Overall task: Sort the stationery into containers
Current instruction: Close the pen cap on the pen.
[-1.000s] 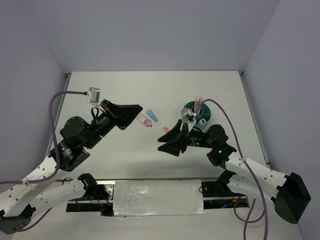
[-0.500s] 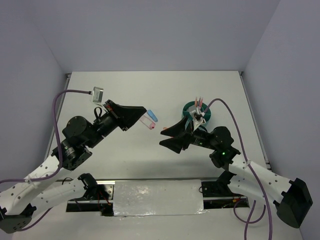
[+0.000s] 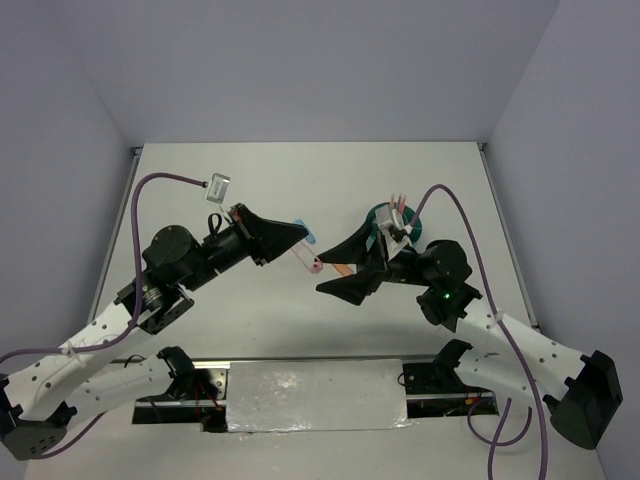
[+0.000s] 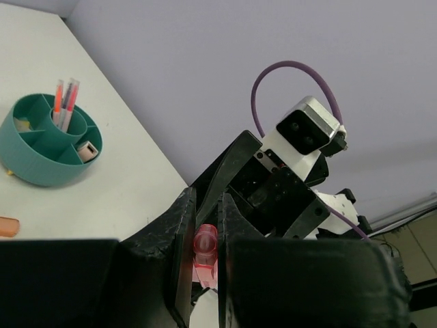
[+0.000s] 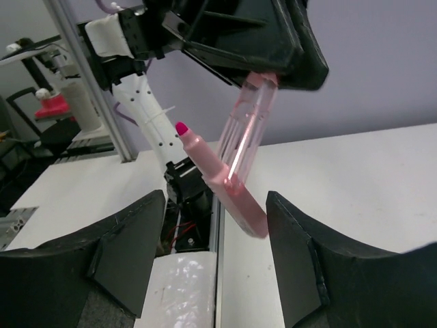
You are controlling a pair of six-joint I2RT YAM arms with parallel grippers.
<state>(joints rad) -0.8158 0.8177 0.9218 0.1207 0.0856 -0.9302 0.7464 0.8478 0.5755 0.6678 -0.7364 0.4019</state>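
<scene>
the left claw [image 4: 206, 205] was pressed in on a pink highlighter [image 5: 232, 195], pinching it by its clear pink end so that the body slanted down and away from the fingers, off the desk [image 3: 250, 185]. the felt tip was bare and pointed up to one side (the clear part may have been the cap, stuck on the back end; the right wrist view did not settle it). the right claw [image 5: 217, 205] faced the left one over the middle of the desk with its fingers [image 5: 130, 253] spread wide. the highlighter hung in the gap between them, and neither finger touched it.

the teal organiser [image 4: 37, 171] stood on the desk on the right side, behind the right claw and partly hidden by that arm's wrist in the top view. several thin pens [image 4: 65, 102], orange-red and grey, stood upright in its centre compartment, and a small white-grey block [image 4: 87, 149] lay in one of the outer compartments. an orange piece [image 4: 5, 226] lay flat on the desk, near the organiser but apart from it, about under the right claw in the top view. a blue piece [image 3: 309, 238] showed on the desk just beside the tip of the left claw, partly covered by it.
</scene>
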